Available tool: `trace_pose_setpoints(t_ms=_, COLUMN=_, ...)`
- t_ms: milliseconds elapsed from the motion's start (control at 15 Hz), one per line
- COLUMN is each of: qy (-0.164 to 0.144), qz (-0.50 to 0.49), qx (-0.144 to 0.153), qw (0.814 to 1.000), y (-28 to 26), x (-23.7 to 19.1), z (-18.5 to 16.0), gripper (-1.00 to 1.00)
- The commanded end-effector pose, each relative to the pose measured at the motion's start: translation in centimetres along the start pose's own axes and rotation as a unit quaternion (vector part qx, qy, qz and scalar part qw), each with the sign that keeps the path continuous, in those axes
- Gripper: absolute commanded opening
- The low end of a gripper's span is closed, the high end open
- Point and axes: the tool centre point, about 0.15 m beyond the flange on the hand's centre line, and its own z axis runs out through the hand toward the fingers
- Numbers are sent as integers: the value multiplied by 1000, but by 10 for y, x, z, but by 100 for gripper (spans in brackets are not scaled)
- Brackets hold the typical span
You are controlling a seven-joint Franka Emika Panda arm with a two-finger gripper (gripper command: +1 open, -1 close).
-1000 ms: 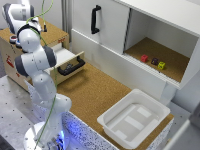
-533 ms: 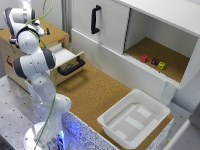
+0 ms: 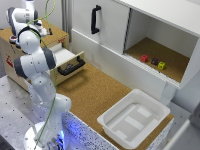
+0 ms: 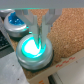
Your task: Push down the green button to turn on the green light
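Observation:
In the wrist view the green button glows bright green in its pale metal rim on the wooden box. My gripper stands right over it. The fingers are close together and their tips touch the glowing cap. The blue button sits beside it, untouched. The dark red button is out of the wrist view. In the exterior view my arm bends over the wooden box at the exterior view's left, and the arm hides the green button and the fingertips.
An open drawer juts from the wooden box. A white tray sits on the cork table at the front right. The white cabinet with a black handle holds small coloured blocks in its open bay.
The arm's upper part has shifted slightly over the wooden box. Nothing else has moved.

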Motion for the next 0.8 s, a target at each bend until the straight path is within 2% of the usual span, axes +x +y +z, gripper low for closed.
trace_pose_setpoints(t_ms=0, qy=27, qz=32, qx=21, qw=999, y=6, x=14, z=-24, gripper=-100)
trace_pose_setpoints(t_ms=67, qy=23, qz=39, qx=16, qw=999, y=10, x=16, z=-25, gripper=-100)
trace_pose_setpoints(t_ms=133, qy=16, qz=43, qx=25, qw=999, y=16, x=19, z=-25, gripper=-100)
trace_pose_setpoints(t_ms=200, qy=8, qz=54, qx=15, qw=998, y=22, x=23, z=-25, gripper=100)
trace_pose_setpoints(t_ms=733, qy=-5, qz=76, qx=-9, qw=997, y=56, x=37, z=-31, gripper=100)
